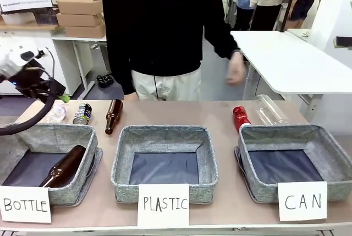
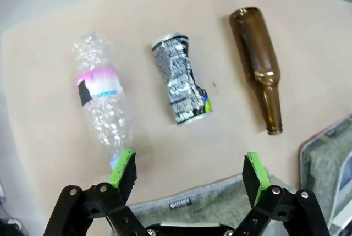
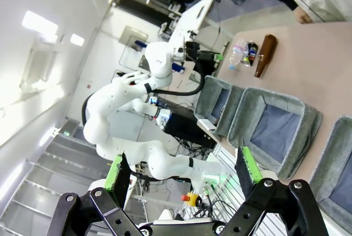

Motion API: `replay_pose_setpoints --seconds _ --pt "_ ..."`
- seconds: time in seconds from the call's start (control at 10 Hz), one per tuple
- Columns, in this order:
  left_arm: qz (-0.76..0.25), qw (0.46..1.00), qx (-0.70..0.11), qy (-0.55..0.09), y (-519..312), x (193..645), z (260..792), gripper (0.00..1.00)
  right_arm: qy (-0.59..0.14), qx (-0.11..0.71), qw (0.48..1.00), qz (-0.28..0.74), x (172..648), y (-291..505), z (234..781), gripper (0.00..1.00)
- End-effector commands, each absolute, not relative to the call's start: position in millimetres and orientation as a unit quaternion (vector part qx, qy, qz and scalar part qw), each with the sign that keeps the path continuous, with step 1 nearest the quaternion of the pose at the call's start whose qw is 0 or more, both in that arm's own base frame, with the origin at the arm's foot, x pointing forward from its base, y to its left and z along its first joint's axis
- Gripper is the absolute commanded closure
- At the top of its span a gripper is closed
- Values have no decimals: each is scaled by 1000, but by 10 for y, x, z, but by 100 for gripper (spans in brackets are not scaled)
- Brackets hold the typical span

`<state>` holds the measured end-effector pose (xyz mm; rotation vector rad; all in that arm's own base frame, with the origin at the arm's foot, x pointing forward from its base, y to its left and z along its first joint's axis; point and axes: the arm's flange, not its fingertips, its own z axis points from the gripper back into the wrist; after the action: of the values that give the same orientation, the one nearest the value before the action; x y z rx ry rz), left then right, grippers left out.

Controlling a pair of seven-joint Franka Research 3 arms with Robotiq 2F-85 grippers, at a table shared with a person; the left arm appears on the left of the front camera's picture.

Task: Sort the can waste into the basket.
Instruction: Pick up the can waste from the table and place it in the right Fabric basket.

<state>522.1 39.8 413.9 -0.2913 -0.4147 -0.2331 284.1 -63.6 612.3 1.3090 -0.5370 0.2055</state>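
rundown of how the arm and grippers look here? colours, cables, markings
The left arm is glossy white with rounded joints, and a thick black cable loops off its wrist. The left gripper and right gripper match: black linkage frames with silvery pivot pins, and fingers faced with bright green pads. No markings are legible on either.

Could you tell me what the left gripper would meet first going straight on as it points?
Probably the printed can, lying ahead of the open left gripper between a plastic bottle and a brown bottle; depth is unclear, so perhaps bare table.
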Motion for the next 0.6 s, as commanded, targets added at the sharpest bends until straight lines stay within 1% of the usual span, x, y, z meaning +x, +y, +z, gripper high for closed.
replay_pose_setpoints --seconds 0.0,0.2,0.5 --pt "-104 965 -135 -200 323 5504 4130 0 -257 606 745 103 2861 -634 6149 0" --pt "-118 971 -119 -172 134 5682 3931 0 -257 606 745 103 2861 -634 6149 0" --pt "-95 982 -58 -151 -86 5954 3668 0 -257 606 745 103 2861 -634 6149 0"
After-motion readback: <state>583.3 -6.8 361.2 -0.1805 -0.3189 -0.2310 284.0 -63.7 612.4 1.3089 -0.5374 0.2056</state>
